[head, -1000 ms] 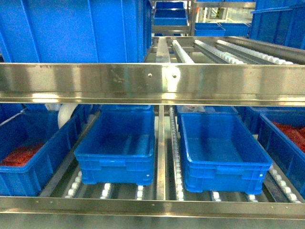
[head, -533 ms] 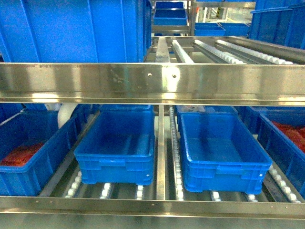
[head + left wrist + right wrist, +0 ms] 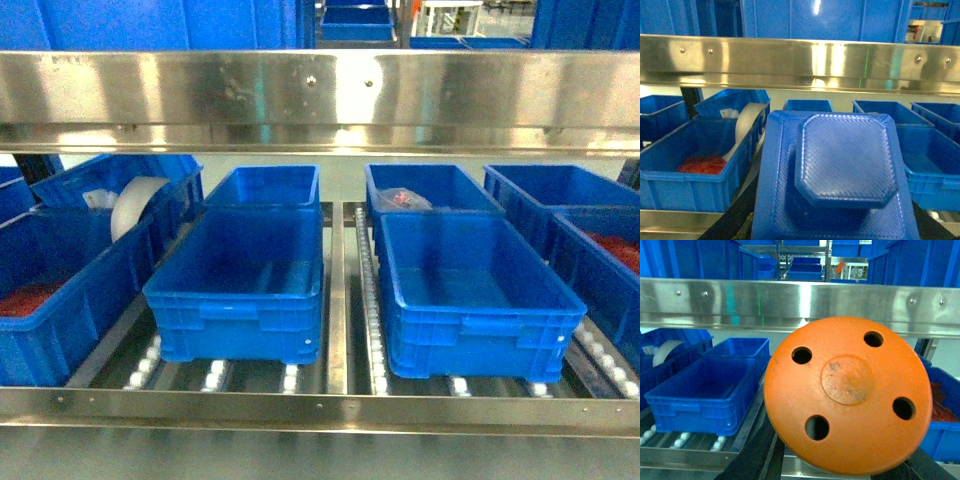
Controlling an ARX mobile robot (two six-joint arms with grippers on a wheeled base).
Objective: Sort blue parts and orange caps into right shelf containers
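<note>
In the left wrist view a blue part (image 3: 840,170), a square plate with a raised octagonal block, fills the foreground. My left gripper (image 3: 832,225) is shut on it, dark fingers showing at its lower sides. In the right wrist view an orange cap (image 3: 847,395), a round face with several holes, is held end-on by my right gripper (image 3: 845,465), which is shut on it. Two empty blue crates (image 3: 240,320) (image 3: 470,335) stand side by side mid-shelf in the head view. Neither gripper appears in the head view.
A steel rail (image 3: 320,95) crosses above the crates and a steel lip (image 3: 320,410) runs along the front. The left crate (image 3: 70,310) and right crate (image 3: 600,275) hold red pieces. A white roll (image 3: 135,205) and more crates (image 3: 265,185) stand behind.
The head view has shifted: the steel rail now sits higher in the frame and the rear row of crates has come into sight. The crates themselves have not moved.
</note>
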